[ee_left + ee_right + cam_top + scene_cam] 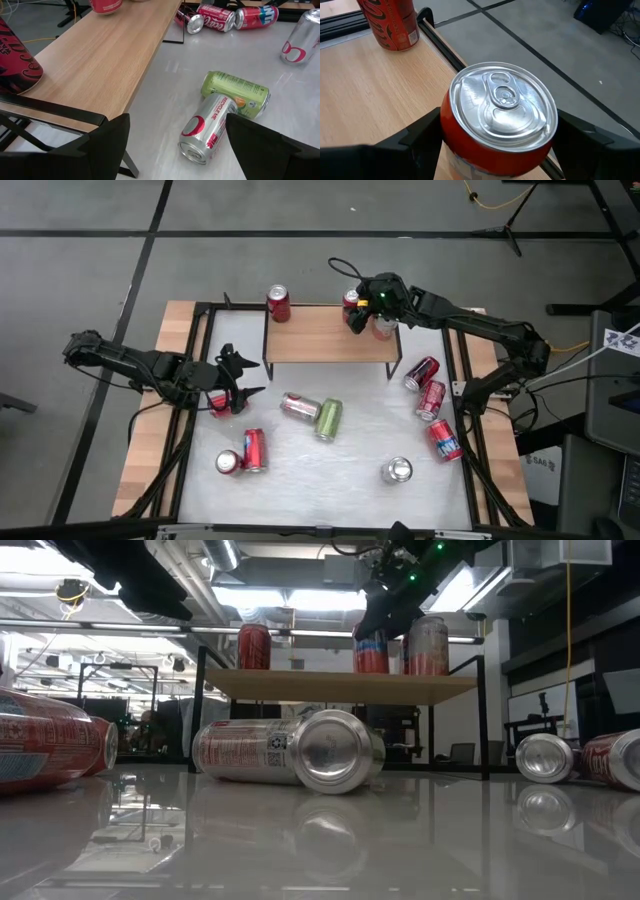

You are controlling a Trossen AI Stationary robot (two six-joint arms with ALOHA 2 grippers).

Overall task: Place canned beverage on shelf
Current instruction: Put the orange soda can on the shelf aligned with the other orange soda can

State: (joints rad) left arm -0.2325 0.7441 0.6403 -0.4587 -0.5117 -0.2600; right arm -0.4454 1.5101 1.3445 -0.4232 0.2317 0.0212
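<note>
We reckon the job is partly done: the shelf [325,332], a low light-wood plank on thin black legs at the worktop's far edge, already carries cans. A red cola can [278,303] stands upright at its left end, and at the right end a silver-and-red can [428,646] stands just beside the red can with a silver pull-tab lid [497,122] that the right gripper [362,312] has its jaws pinched on. That can looks upright at the shelf's right rear corner, close to the back edge; whether its base is fully down on the wood we can't tell, so release + withdrawal are prob. what's left for this one. The left gripper [233,385] waits high over the worktop's left side, jaws spread and empty, near a dark red can [219,404] by its fingers. Plenty remain on the white worktop [350,470]: a silver can with red print [210,127] lying touching a green can [237,91] mid-worktop, two red cans [243,455] lying front-left, a silver can standing upright [397,471] front-right, and three red cans [432,405] lying along the right side. Obstacles, as we judge it: shelf's right end is crowded, so pulling the jaws back w/o nudging the neighbour needs care; the middle of the plank is free for more.
</note>
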